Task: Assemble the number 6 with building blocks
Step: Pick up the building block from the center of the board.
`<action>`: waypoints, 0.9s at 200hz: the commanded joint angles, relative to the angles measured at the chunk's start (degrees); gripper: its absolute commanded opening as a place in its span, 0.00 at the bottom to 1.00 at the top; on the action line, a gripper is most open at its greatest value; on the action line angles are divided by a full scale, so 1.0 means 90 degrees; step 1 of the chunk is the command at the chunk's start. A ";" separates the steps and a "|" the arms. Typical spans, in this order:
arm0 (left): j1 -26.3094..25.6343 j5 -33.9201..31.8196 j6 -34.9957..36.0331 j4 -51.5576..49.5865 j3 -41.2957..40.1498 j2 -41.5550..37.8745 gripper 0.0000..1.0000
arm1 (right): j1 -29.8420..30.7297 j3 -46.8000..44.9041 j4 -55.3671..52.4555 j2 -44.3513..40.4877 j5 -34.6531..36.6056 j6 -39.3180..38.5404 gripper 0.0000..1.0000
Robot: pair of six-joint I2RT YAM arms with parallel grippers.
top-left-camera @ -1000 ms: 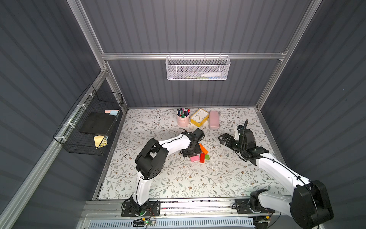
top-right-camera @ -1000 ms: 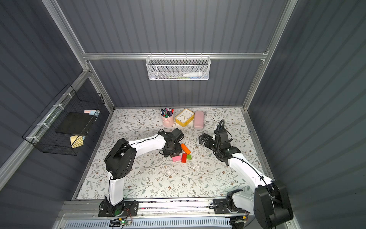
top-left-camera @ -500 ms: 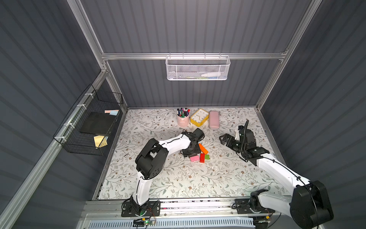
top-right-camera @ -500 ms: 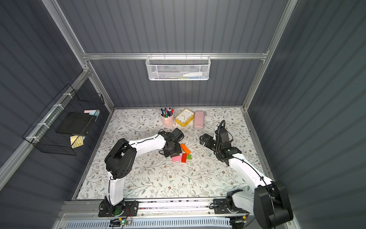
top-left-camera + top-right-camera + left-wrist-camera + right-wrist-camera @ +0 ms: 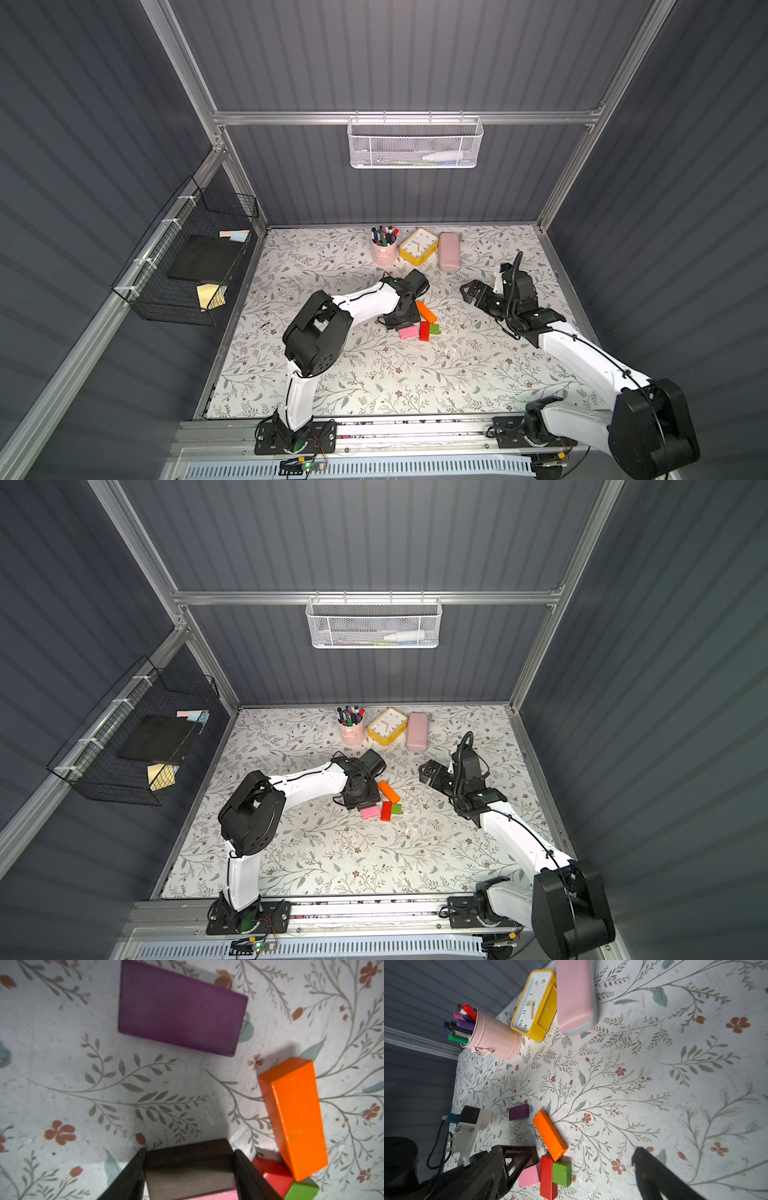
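L gripper [image 5: 189,1150] clamps brown block [image 5: 188,1160] (pink block [image 5: 209,1195] just beside) on desk [image 5: 62,1084]; R gripper [image 5: 565,1149] spread wide.

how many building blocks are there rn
6: purple apart toward the pen cup; orange diagonal beside it; pink, red and green clustered at orange's end; dark brown in the left gripper, against pink.

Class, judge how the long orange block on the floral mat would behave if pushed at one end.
The orange block looks rigid, with flat faces and square edges, so it would probably slide rather than roll. Being long, it would likely pivot when pushed at one end. Its glossy paint suggests it may slip in a pinch.
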 commanded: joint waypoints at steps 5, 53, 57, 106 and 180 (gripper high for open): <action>-0.0023 -0.0124 0.0090 -0.0386 -0.0158 -0.0063 0.62 | -0.0032 -0.0087 0.0069 0.0014 -0.0081 0.0083 0.98; 0.0035 -0.0375 -0.0011 -0.0832 0.0094 -0.0663 0.62 | -0.0032 -0.0042 0.0041 0.0129 -0.0207 0.0152 0.98; 0.0052 -0.0387 -0.0021 -0.0854 0.0089 -0.0720 0.62 | -0.0032 -0.0042 0.0041 0.0134 -0.0207 0.0152 0.98; 0.0400 -0.0780 0.0055 -0.1266 0.0063 -0.1298 0.63 | -0.0032 -0.0037 0.0032 0.0118 -0.0192 0.0142 0.98; 0.0805 -0.1485 -0.1318 -0.1026 -0.0206 -0.1720 0.52 | -0.0032 -0.0018 0.0009 0.0088 -0.0305 0.0103 0.98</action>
